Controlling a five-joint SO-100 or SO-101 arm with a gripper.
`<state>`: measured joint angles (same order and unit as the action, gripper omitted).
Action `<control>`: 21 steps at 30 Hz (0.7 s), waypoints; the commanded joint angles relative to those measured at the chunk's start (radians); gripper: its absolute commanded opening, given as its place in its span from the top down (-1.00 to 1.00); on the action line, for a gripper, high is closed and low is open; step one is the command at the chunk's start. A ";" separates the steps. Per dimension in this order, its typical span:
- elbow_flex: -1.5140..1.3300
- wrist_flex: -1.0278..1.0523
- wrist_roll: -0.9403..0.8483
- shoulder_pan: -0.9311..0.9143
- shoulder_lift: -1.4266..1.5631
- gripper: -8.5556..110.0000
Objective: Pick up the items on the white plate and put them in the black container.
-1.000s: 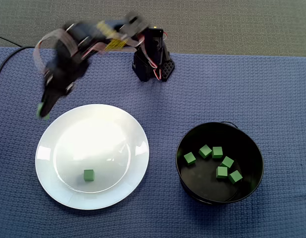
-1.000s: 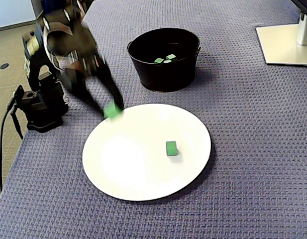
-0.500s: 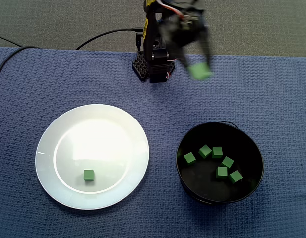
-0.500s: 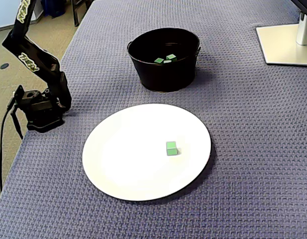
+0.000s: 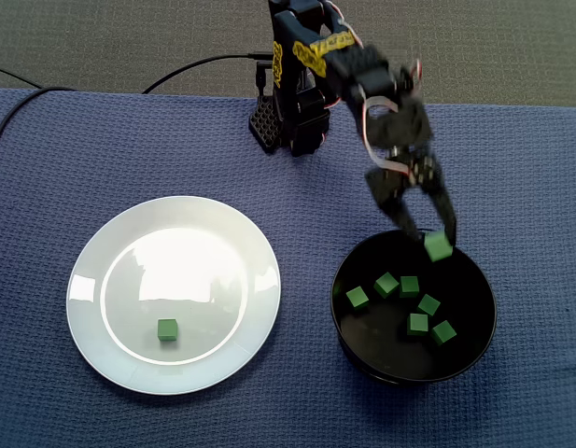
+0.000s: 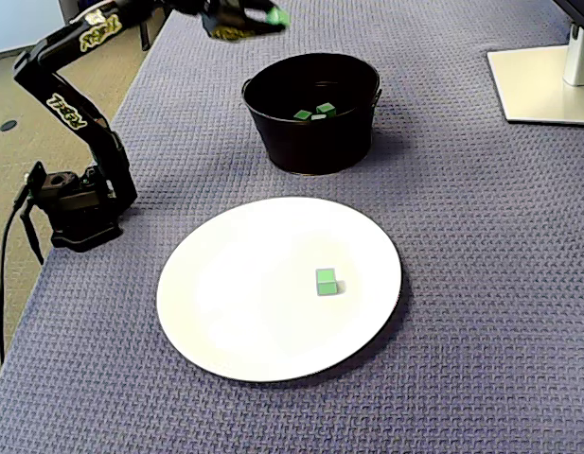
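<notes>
The hand [image 5: 430, 233] has swung above the black container [image 5: 400, 374], gripping a tilted cube [image 5: 439, 246].

You have one green cube [image 5: 167, 329] lying flat on the white plate [image 5: 175, 233], six cubes [image 5: 387, 284] in the black container [image 5: 474, 280], and a seventh cube [image 5: 439, 246] above its rim.

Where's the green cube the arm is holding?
In the top-down fixed view, the cube is pinched in the gripper, right of centre, just over the upper rim of the black container.
</notes>
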<state>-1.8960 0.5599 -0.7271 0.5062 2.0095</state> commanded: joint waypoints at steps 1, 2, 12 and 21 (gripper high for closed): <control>-0.049 -0.110 0.012 -0.023 -0.081 0.86; -0.055 -0.129 0.014 -0.031 -0.110 0.86; -0.207 -0.313 -0.043 -0.034 -0.308 0.86; -0.127 -0.179 -0.037 -0.103 -0.215 0.35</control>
<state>-2.1322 0.2654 -0.7731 0.4725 1.7104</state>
